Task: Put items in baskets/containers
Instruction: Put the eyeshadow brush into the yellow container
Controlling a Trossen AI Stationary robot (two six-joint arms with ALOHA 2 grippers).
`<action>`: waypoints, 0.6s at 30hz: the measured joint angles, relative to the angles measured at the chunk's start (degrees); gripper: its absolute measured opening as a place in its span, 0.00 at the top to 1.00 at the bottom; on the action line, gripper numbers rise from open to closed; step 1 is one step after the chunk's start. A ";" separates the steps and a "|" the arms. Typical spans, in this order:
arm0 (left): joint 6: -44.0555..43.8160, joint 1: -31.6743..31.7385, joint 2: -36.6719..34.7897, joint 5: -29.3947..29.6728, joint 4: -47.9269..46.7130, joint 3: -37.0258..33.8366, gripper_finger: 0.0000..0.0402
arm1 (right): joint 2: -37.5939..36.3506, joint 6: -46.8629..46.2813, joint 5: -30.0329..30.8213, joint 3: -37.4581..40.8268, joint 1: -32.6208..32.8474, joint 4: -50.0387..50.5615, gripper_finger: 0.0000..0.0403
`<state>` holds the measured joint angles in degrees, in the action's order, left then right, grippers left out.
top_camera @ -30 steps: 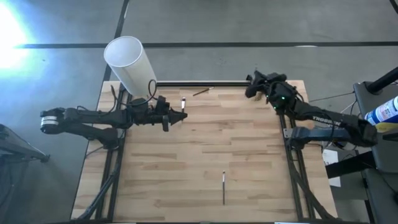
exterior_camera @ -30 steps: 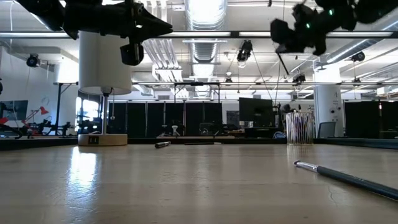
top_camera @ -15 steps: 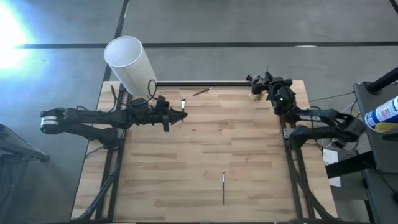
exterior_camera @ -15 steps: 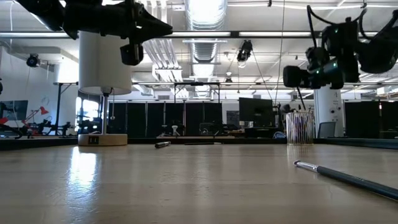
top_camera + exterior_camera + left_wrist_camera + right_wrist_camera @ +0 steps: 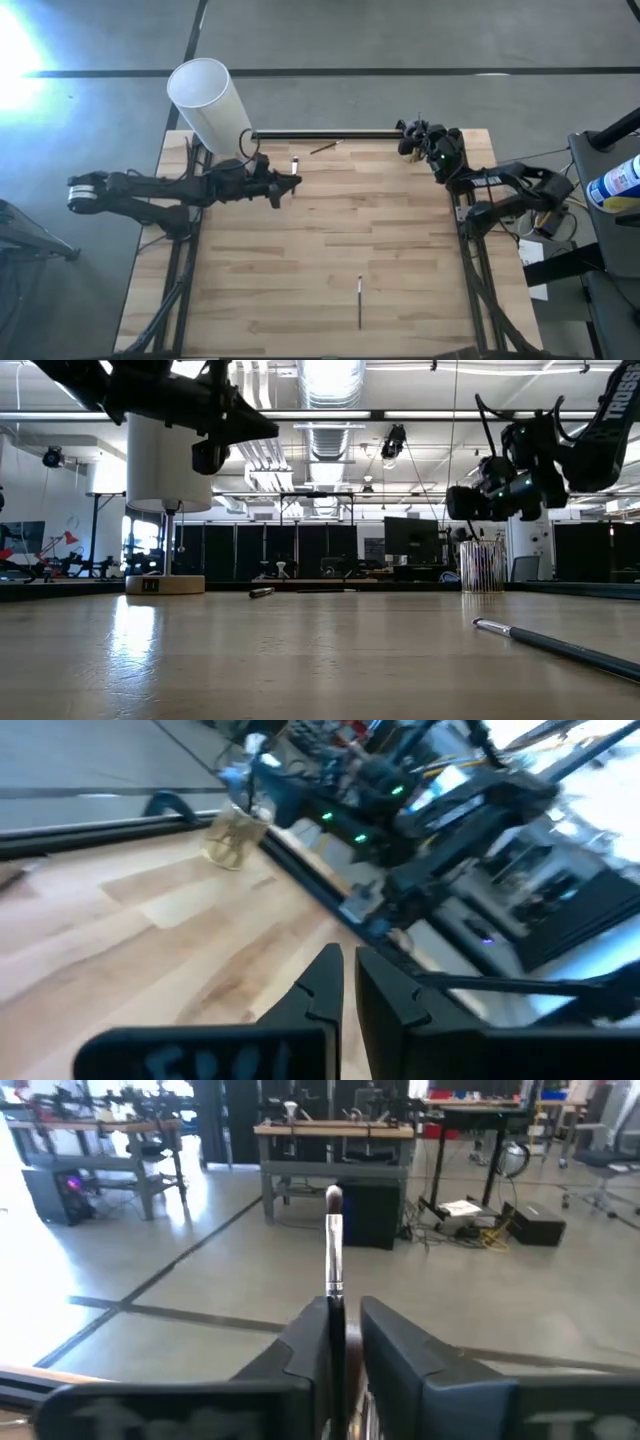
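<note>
My right gripper (image 5: pixel 405 135) hangs at the table's far right corner, just above the small clear cup (image 5: pixel 483 567), and is opening to let go of a pale stick with a dark end (image 5: pixel 334 1245). The cup stands on its base, holds several sticks, and also shows in the left wrist view (image 5: pixel 235 835). My left gripper (image 5: pixel 297 183) hovers shut over the far left part of the table, holding nothing. Loose sticks lie flat on the table: one near the near edge (image 5: pixel 360 300), a pale one (image 5: pixel 295 165) and a dark one (image 5: pixel 322 147) near the far edge. My right gripper (image 5: pixel 345 1305) is parting its two fingers, with the stick still between them. The stick stands upright across the fingers, and its shaft (image 5: pixel 336 1285) and dark end stick out above them. The fingers point about level toward the far side, and the stick is lifted clear of the table.
A tall white cylinder (image 5: pixel 205 100) on a wooden base stands at the far left corner, behind my left arm. A dark bar (image 5: pixel 320 133) runs along the far edge. The middle of the wooden table top (image 5: pixel 330 230) is bare.
My right gripper has come down from high above the far right corner to just above the cup, still carrying the stick, while its arm folded back toward the right edge.
</note>
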<state>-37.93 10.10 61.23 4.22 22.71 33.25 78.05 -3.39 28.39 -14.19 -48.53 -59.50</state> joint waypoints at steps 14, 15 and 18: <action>6.25 -0.85 15.05 4.71 -21.89 26.35 0.94 | -22.70 -8.43 -6.43 -6.35 1.09 38.98 0.71; 7.87 -0.57 16.51 4.16 -24.86 28.96 0.94 | -24.34 -8.56 -6.93 -7.28 1.73 41.88 0.73; 12.87 0.56 21.37 2.59 -34.49 36.93 0.94 | -28.56 -10.07 -7.18 -10.76 4.58 51.90 0.81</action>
<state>-25.05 10.65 82.60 6.81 -11.78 70.18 49.49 -13.46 21.21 -24.96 -43.95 -7.60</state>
